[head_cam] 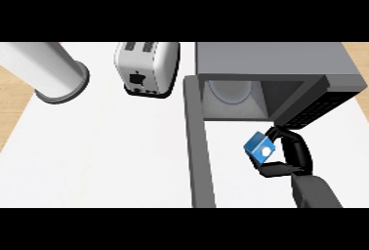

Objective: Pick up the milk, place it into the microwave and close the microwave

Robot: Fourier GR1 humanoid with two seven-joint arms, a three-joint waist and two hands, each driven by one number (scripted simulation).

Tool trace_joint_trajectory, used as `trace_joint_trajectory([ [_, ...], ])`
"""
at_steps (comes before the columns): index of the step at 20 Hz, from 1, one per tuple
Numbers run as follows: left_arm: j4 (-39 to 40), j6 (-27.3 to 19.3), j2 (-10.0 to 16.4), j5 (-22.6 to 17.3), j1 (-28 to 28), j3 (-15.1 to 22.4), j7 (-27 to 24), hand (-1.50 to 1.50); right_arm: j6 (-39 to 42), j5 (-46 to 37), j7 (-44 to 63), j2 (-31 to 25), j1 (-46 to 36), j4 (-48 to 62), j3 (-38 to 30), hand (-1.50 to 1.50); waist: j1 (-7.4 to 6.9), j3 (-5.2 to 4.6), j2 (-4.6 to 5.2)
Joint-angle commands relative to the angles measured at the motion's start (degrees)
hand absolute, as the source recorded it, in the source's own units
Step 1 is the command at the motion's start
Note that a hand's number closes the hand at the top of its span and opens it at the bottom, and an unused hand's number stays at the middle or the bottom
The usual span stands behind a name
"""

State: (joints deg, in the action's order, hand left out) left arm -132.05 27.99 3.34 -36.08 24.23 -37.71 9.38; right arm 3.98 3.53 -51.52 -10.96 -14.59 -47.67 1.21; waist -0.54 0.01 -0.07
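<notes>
1. Milk carton, blue with a white patch, sits tilted in the black right hand. The fingers are curled round it, clasping it from above and below, so the pickup looks done.
2. Just beyond the fingertips, up and a little to their left, gapes the open mouth of the microwave. The carton is in front of that opening, not yet inside it as far as I can judge.
3. Left of the fingers the microwave's door stands swung fully out, a long grey bar running down toward me. Placing the milk inside and shutting this door are both left to do.
4. Inside the cavity, past the fingers, a pale round turntable shows, with nothing on it.
5. The left hand shows nowhere.
6. Farther left of the fingers, beyond the door, a white toaster stands at the back of the desk, and a big grey cylinder stands farther left again.
7. The desk is plain white; a wood-coloured strip borders it at the far left.
</notes>
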Motion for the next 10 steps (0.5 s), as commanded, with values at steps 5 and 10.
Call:
trace_joint_trajectory([
  [5, -1.83, 0.34, -3.18, 3.49, 3.54, 2.53, -2.65, -1.50, -4.11, -1.69, 12.71, 2.68, -2.49, -12.04, 2.16, 1.50, 0.19, -0.05, -0.08],
  [10, 2.63, 3.30, 0.54, -2.76, 0.04, -4.50, 0.27, -1.50, -8.34, -4.29, 19.05, 4.28, -2.62, -18.90, 3.31, 1.50, 0.34, -0.03, -0.06],
])
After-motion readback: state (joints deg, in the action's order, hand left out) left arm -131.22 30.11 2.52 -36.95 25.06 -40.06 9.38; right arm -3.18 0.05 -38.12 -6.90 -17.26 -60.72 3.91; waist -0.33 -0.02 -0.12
